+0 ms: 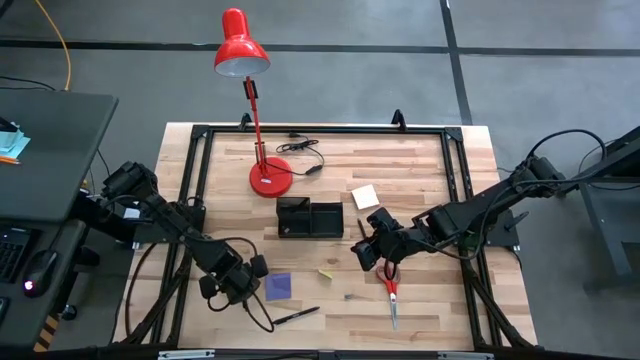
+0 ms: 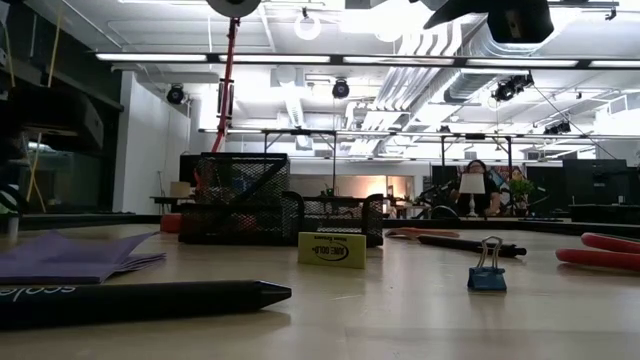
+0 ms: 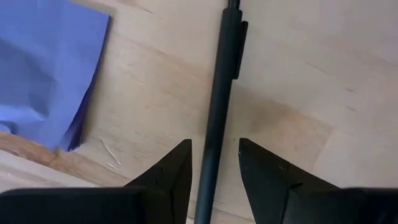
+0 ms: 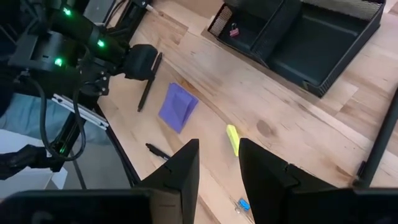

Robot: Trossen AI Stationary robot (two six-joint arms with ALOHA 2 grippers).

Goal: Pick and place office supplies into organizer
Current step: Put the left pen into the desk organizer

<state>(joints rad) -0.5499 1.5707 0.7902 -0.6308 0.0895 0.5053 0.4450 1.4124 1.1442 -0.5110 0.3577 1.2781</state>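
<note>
I had the left gripper (image 3: 214, 165) low over the front-left part of the desk (image 1: 420, 170), its fingers apart and straddling a dark pen (image 3: 219, 106) that lay flat on the wood, just beside the purple note pad (image 3: 46, 68). The fingers stood either side of the barrel but I could not see them pressing on it, so I took the pen as not yet held. To do this grasp well, I judged I should keep the barrel centred between the fingers, close squarely across it, and lift straight up so the pad beside it was not dragged.

The right gripper (image 4: 217, 165) hung above the middle of the desk, fingers parted and holding nothing, with the red-handled scissors (image 1: 390, 290) lying on the wood below it.

The organizer (image 1: 309, 217) sat near the desk's middle, in front of the red lamp (image 1: 262, 150). In the right wrist view its larger compartment looked bare, and a small clip-like thing showed in the mesh compartment; I could not tell more. The pale yellow note pad (image 1: 365, 196), a yellow eraser (image 4: 232, 139), a blue binder clip (image 2: 487, 270) and another pen (image 1: 296, 316) all lay outside it.
</note>
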